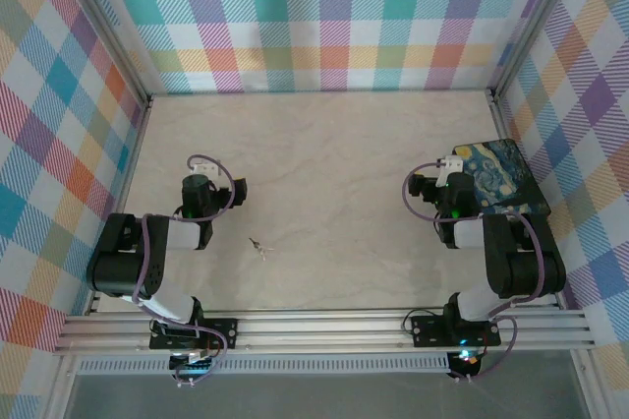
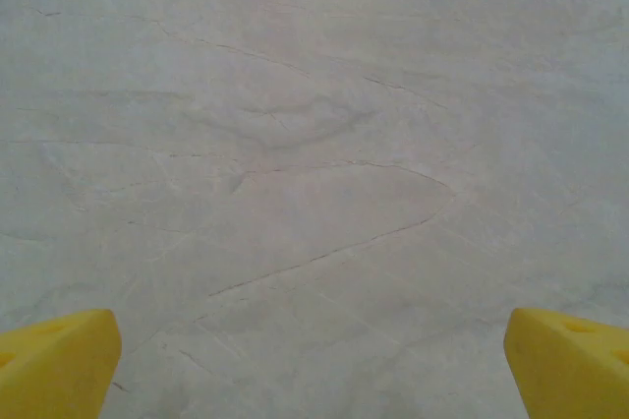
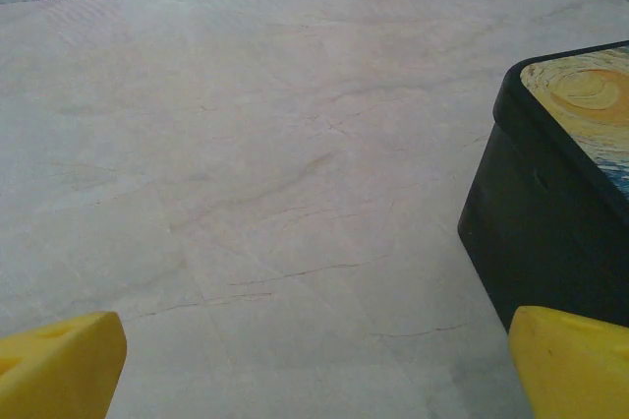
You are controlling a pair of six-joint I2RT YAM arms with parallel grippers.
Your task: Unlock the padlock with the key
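The key [image 1: 259, 245] is a tiny thin silvery piece lying on the marble table between the two arms, nearer the left one. The padlock is out of view. My left gripper [image 1: 203, 183] hangs up and to the left of the key, open; in the left wrist view its yellow fingertips [image 2: 59, 365] stand far apart over bare table, and the left gripper [image 2: 314, 370] holds nothing. My right gripper [image 1: 450, 186] is open beside a black box with a blue-and-yellow painted lid [image 1: 501, 178]. The right gripper [image 3: 314, 370] is empty too.
The black box [image 3: 560, 203] stands on the table [image 1: 334, 163] against the right wall, just right of my right fingers [image 3: 575, 360]. Checked walls close the table on the left, back and right. An aluminium rail [image 1: 324, 326] runs along the near edge.
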